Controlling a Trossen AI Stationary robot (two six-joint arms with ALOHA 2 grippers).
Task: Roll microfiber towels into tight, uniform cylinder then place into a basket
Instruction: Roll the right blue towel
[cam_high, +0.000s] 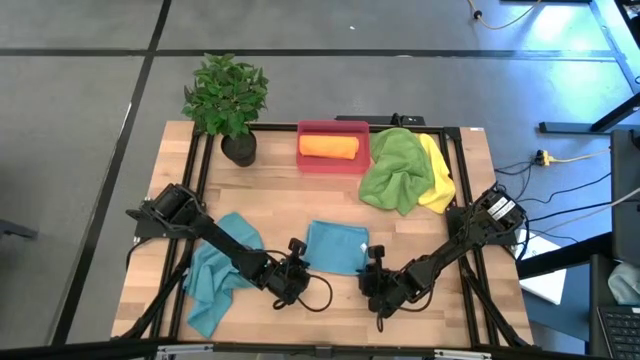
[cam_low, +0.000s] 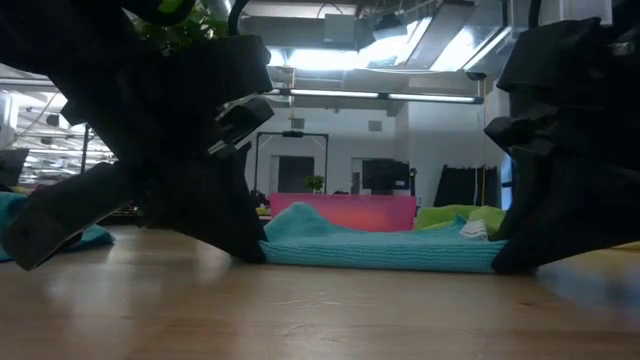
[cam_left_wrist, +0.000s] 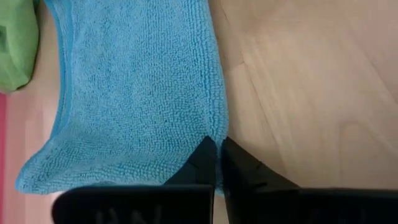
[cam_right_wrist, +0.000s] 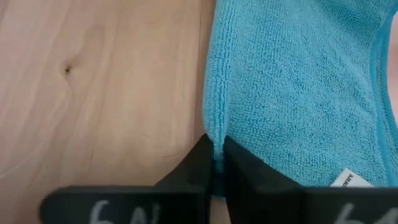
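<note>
One orange towel (cam_high: 328, 146) lies rolled in the basket (cam_high: 334, 163), while the left hand (cam_high: 297, 268) and right hand (cam_high: 371, 272) each pinch a near corner of the flat teal towel (cam_high: 335, 246) mid-table, its rolling, I judge, barely begun.

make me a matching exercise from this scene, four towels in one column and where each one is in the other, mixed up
Towels:
1. orange towel
2. green towel
3. flat teal towel
4. crumpled teal towel

Places:
A. under the left arm, near the table's left edge
B. rolled up inside the basket
C. heaped to the right of the basket, on top of the yellow towel
D. between the left gripper and the right gripper, each shut on one of its near corners

Pairs: 1-B, 2-C, 3-D, 4-A
</note>
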